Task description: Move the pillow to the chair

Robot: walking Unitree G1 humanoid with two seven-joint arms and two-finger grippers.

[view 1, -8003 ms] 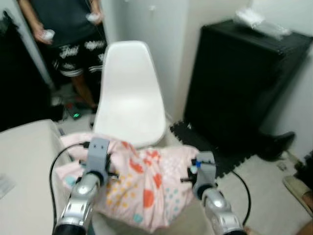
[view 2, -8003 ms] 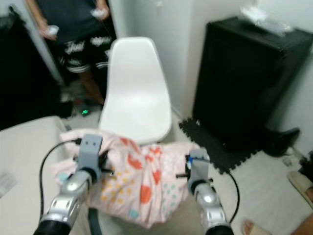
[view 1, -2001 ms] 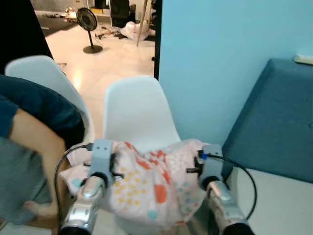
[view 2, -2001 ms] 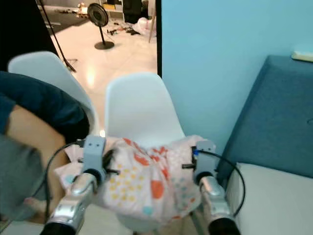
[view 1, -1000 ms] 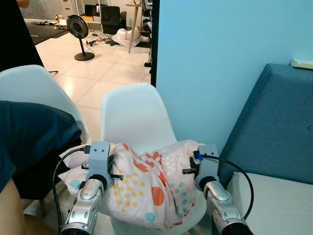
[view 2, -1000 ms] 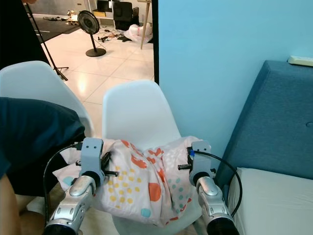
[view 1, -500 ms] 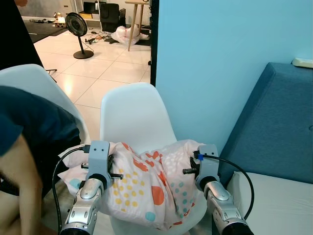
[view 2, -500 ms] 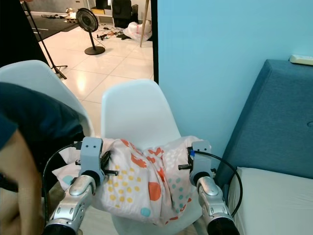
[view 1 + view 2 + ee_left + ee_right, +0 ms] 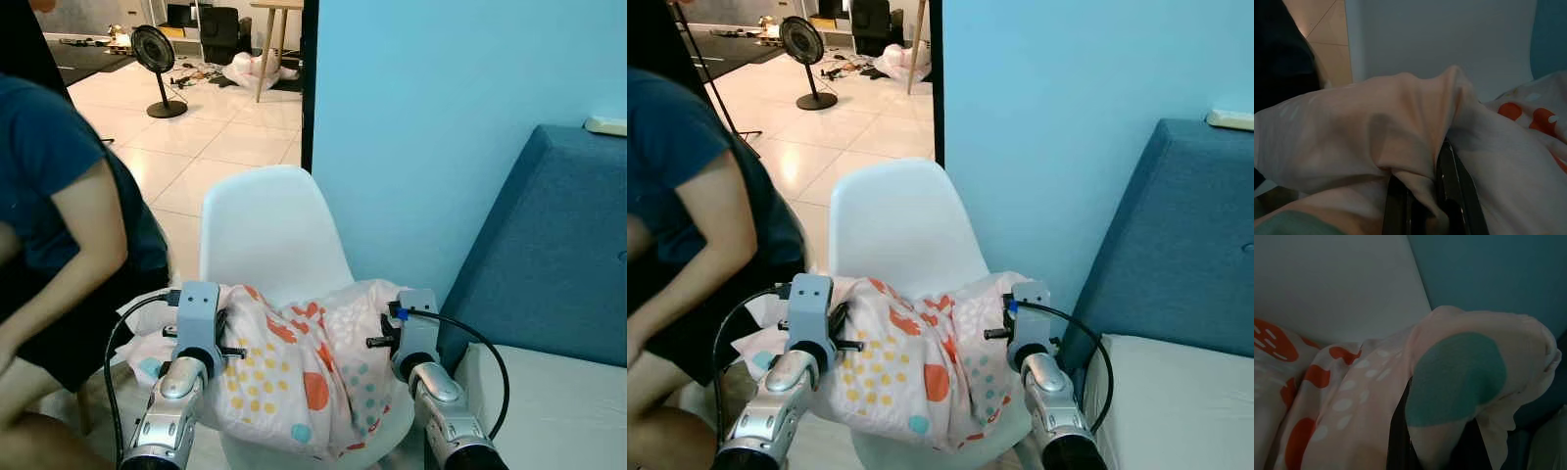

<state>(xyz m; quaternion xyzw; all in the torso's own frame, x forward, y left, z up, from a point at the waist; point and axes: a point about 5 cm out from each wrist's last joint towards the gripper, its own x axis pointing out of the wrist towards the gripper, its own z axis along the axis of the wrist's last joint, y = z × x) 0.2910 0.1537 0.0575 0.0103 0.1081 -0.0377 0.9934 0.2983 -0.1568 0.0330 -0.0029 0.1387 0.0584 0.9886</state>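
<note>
- Left eye view: a pink pillow [image 9: 294, 377] with orange and teal dots hangs low in the centre of the frame, stretched between two silver arms.
- The left gripper [image 9: 1422, 196] is pinched shut on a fold of the pillow's pale fabric; the left wrist view shows cloth bunched between its two black fingers.
- The right gripper [image 9: 1435, 450] grips the opposite corner; in the right wrist view, fabric with a teal spot drapes over the dark fingers, closed on the cloth.
- A white chair [image 9: 269, 230] stands in the middle of the frame, its back upright behind the pillow. The pillow hangs over the seat, with the front edge showing beyond it.
- A light blue wall [image 9: 431, 108] rises behind the chair at upper right, its edge meeting a doorway at upper centre.
- A blue sofa [image 9: 549, 255] sits at right, close beside the chair.
- A person [image 9: 59, 225] in a dark blue shirt bends forward at left, close to the chair's side.
- Open tiled floor [image 9: 225, 127] stretches away at upper left, with a standing fan [image 9: 157, 54] far back.
</note>
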